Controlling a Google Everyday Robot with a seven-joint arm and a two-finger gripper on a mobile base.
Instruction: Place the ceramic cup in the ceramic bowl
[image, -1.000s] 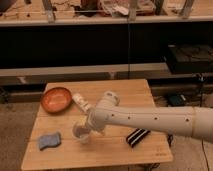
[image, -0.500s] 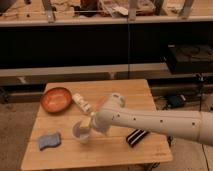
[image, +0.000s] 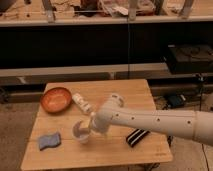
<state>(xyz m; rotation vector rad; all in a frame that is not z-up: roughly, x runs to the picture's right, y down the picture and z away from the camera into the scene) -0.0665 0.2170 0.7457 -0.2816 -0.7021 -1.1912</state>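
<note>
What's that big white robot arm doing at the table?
The robot's arm reaches in from the right over the wooden table. Its gripper is right at the ceramic cup near the front. The ceramic bowl sits at the back left and looks empty, so the cup isn't in it yet. A white bottle lies between them, and a blue sponge is left of the cup.

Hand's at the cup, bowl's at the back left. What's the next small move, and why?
Probably a short move down to the cup, with the gripper still open. The open hand is just above the ceramic cup, at the front of the table. The ceramic bowl lies behind and left, and a white bottle lies near that path, so a lift after the grip should clear both.
</note>
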